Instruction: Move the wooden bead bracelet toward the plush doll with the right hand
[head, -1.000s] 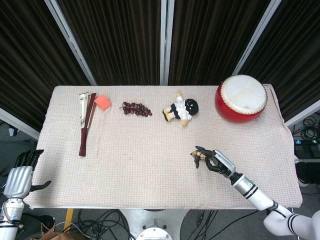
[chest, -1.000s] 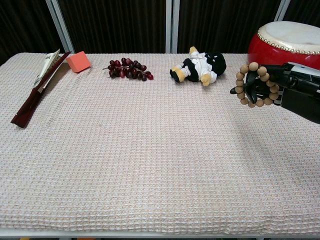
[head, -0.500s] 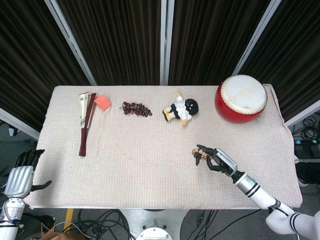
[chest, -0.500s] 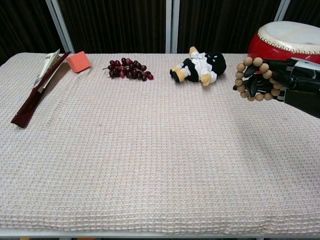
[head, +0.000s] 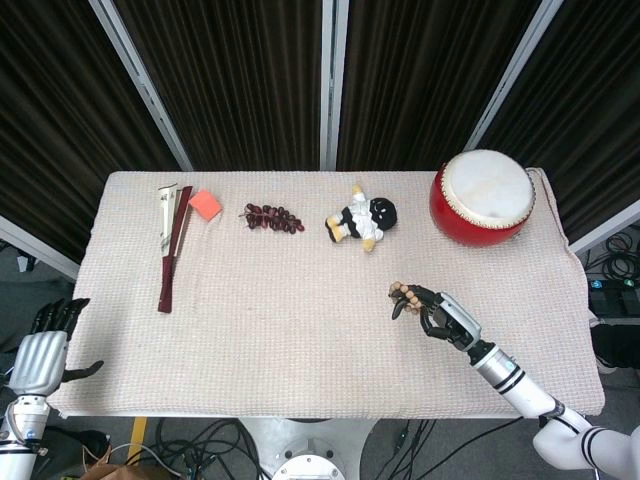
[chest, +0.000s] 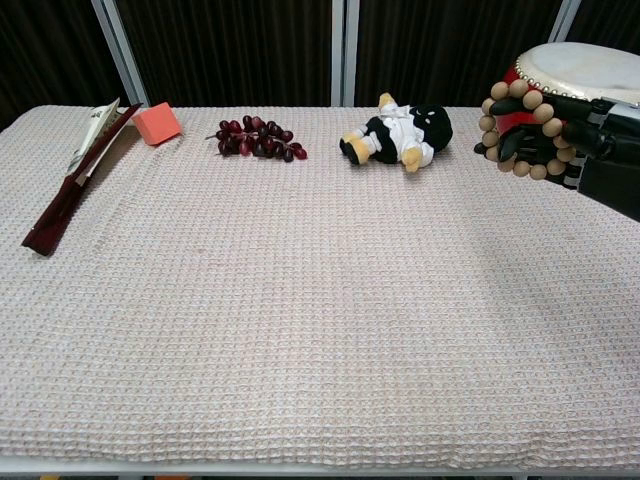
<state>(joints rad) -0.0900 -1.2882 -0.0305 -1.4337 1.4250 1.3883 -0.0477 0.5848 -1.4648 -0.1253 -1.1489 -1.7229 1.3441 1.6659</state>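
Note:
My right hand (head: 440, 315) (chest: 575, 140) holds the wooden bead bracelet (head: 402, 298) (chest: 515, 125) above the cloth, at the right of the table. The light round beads hang as a loop around its dark fingers. The plush doll (head: 364, 217) (chest: 403, 133), black and white with yellow feet, lies on its side at the back centre, some way left of and beyond the bracelet. My left hand (head: 40, 350) hangs off the table's front left corner, fingers apart and holding nothing.
A red drum (head: 483, 197) (chest: 580, 75) stands at the back right, close behind my right hand. A bunch of dark grapes (head: 272, 217), an orange block (head: 205, 204) and a folded fan (head: 172, 245) lie along the back left. A waffle-weave cloth (head: 280, 330) covers the table.
My right hand has lifted the bracelet and carried it slightly away from me, toward the drum and doll. The left hand has not moved.

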